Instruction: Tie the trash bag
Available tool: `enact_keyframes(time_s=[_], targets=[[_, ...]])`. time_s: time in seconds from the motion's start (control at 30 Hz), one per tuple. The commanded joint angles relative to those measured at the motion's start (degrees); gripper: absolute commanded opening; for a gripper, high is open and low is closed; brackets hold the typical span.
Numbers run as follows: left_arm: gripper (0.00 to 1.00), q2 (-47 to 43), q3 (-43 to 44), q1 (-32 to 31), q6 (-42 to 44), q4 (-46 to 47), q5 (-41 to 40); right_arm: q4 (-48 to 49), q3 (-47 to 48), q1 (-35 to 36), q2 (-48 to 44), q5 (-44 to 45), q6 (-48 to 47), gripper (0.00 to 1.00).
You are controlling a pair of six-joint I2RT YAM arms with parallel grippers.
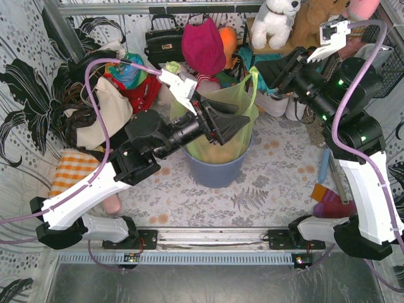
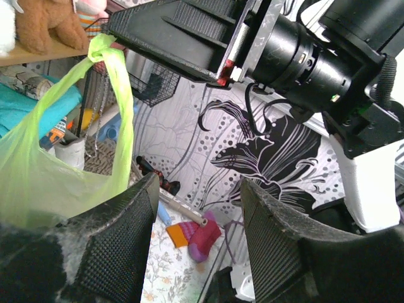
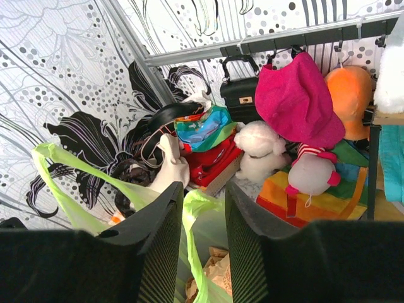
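The trash bag [image 1: 227,95] is thin light-green plastic and sits in a round blue-grey bin [image 1: 214,170] at the table's middle. Crumpled brown paper [image 3: 214,268] shows inside it. My right gripper [image 1: 262,74] is at the bag's raised right handle [image 1: 253,74]. In the right wrist view the handle strip [image 3: 192,218] runs up between the narrowly parted jaws [image 3: 202,189] and bunches up between the fingertips. My left gripper [image 1: 243,123] hovers over the bag's mouth, open, with nothing between its fingers [image 2: 126,240]. The bag [image 2: 38,177] hangs to its left.
Plush toys [image 1: 276,19], a black handbag [image 1: 164,41], a pink hat [image 1: 203,44] and piled clothes [image 1: 126,76] crowd the back. A pink-and-orange sock [image 1: 328,202] and a blue pen [image 1: 323,165] lie at the right. An orange checked cloth [image 1: 72,170] lies at the left.
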Motion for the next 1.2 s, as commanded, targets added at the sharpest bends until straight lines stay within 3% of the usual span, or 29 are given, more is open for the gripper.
enact_keyframes(time_s=[0.0, 0.3, 0.47, 1.17], targets=[[0.62, -0.1, -1.3, -0.3, 1.4, 9.7, -3.0, -1.6, 3.9, 0.0, 2.0, 1.3, 0.6, 0.33], [0.62, 0.7, -4.6, -0.3, 0.8, 13.0, -4.3, -0.7, 2.9, 0.0, 1.9, 1.2, 1.4, 0.24], [0.62, 0.6, -5.4, -0.3, 0.4, 13.7, -4.7, 0.2, 2.2, 0.0, 1.3, 1.2, 1.8, 0.00], [0.61, 7.7, -2.9, -0.3, 4.0, 10.6, -11.7, 0.8, 8.3, 0.0, 3.2, -0.6, 2.1, 0.00]])
